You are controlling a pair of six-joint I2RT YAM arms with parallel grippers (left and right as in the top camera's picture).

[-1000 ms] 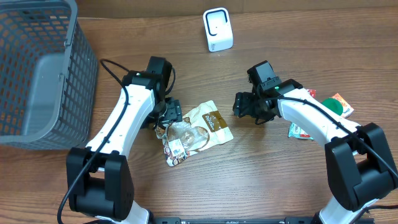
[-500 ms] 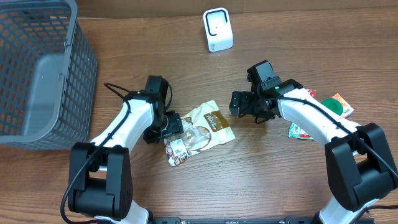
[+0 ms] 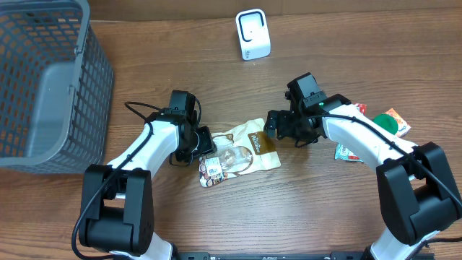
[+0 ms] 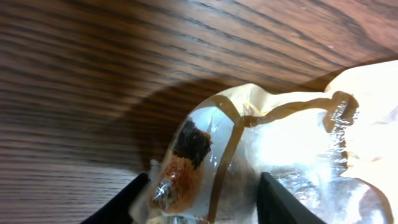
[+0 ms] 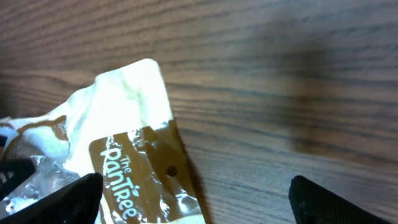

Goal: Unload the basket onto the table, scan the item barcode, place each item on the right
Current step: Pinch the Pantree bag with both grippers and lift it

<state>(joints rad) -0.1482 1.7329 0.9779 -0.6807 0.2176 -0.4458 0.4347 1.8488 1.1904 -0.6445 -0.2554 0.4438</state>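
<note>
Overhead, the left pincer (image 3: 204, 144) straddles the snack bag (image 3: 242, 153).

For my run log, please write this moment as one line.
left gripper: straddles pouch end | right gripper: open at pouch header | scanner: pouch not presented

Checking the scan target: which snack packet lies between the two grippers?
The cream-and-brown pouch at the table's centre; the colourful packets lie apart from it, at the far right.
</note>
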